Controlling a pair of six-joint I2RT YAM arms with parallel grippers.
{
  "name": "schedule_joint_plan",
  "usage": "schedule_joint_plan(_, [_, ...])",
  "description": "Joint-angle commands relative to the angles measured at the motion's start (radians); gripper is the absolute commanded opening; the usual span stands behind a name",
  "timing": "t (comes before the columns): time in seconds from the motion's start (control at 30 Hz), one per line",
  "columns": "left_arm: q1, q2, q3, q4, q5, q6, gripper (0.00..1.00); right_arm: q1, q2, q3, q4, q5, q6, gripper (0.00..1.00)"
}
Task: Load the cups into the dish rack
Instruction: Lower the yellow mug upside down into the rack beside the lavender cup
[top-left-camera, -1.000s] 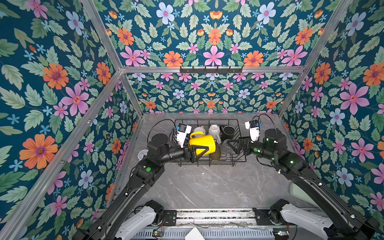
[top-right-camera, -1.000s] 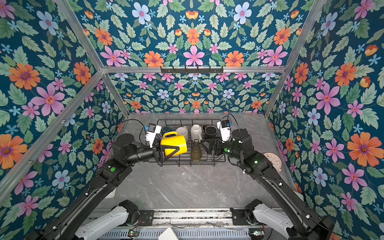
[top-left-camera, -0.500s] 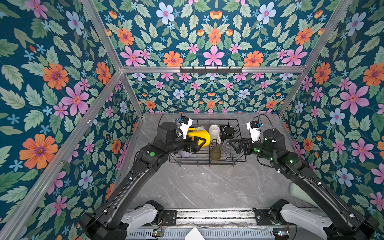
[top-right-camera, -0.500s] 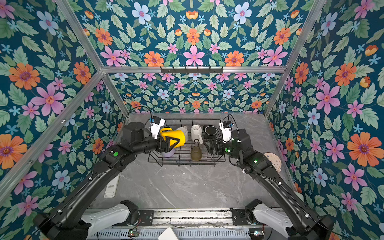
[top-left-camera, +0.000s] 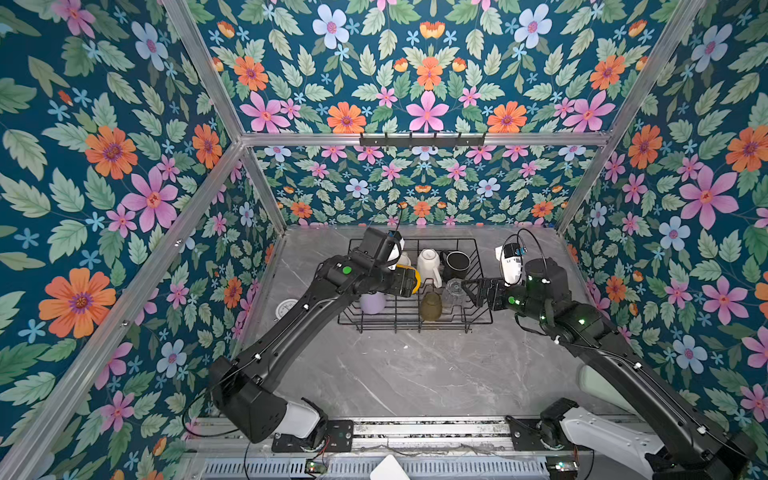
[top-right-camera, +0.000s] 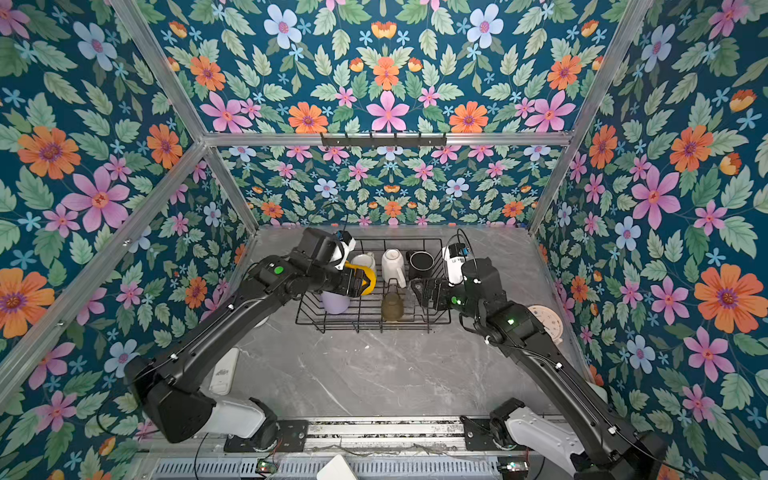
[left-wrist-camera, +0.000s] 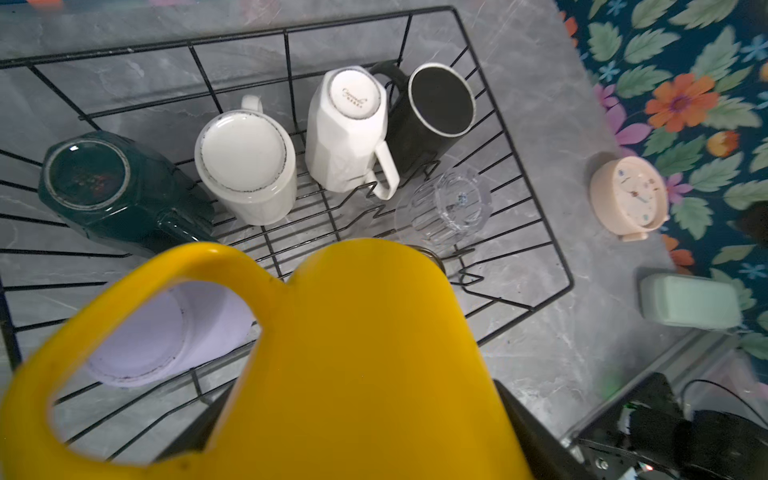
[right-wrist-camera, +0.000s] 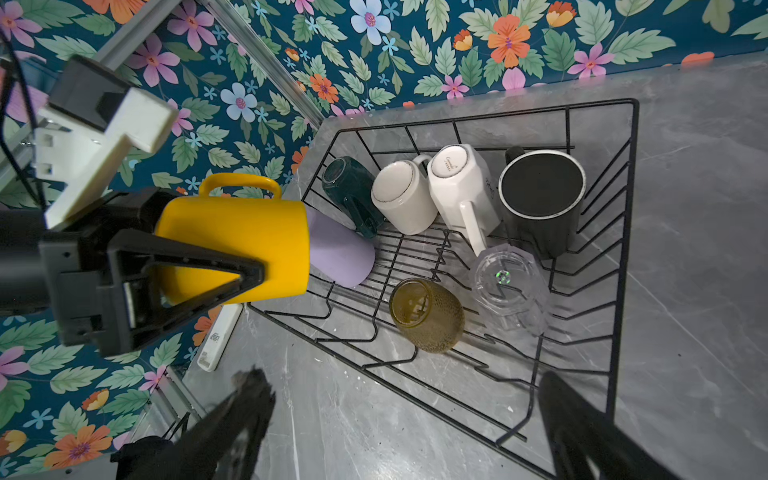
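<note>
The black wire dish rack (top-left-camera: 415, 328) (top-right-camera: 374, 328) stands at the back of the table. In it are a teal mug (left-wrist-camera: 95, 187), a cream mug (left-wrist-camera: 245, 162), a white faceted mug (left-wrist-camera: 347, 124), a black mug (left-wrist-camera: 436, 108), a clear glass (left-wrist-camera: 449, 208), a lilac tumbler (left-wrist-camera: 158, 332) and an olive-amber glass (right-wrist-camera: 428, 316). My left gripper (top-left-camera: 401, 284) is shut on a yellow mug (left-wrist-camera: 353, 353) (right-wrist-camera: 237, 241), held on its side, handle up, above the lilac tumbler. My right gripper (right-wrist-camera: 399, 399) (top-left-camera: 469, 289) hangs open and empty at the rack's right front corner.
A pink round clock (left-wrist-camera: 629, 199) and a mint-green box (left-wrist-camera: 690, 301) sit on the table right of the rack. A white clock (top-left-camera: 286, 307) and a white remote (top-right-camera: 224, 372) lie at the left wall. A black hook rail (top-left-camera: 422, 139) is on the back wall.
My left wrist has swung down over the rack's left part, turning the yellow mug, which stays over the rack. The right arm has hardly moved.
</note>
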Motion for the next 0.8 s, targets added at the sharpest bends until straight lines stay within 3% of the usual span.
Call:
schedule_joint_plan(0.0, [-0.021,0.049,0.049,-0.092,-0.134,0.031,0.00,-0.001,-0.003,-0.002,0.002,0.008,0.008,0.99])
schedule_joint_plan(0.2, [-0.046,0.137,0.103,-0.155,-0.226,0.042,0.00,-0.004,-0.004,-0.008,0.001,0.005,0.007,0.99])
schedule_joint_plan(0.77, [-0.060,0.338,0.171,-0.169,-0.230,0.082,0.00,-0.015,-0.020,-0.025,-0.004,0.004,0.008,0.99])
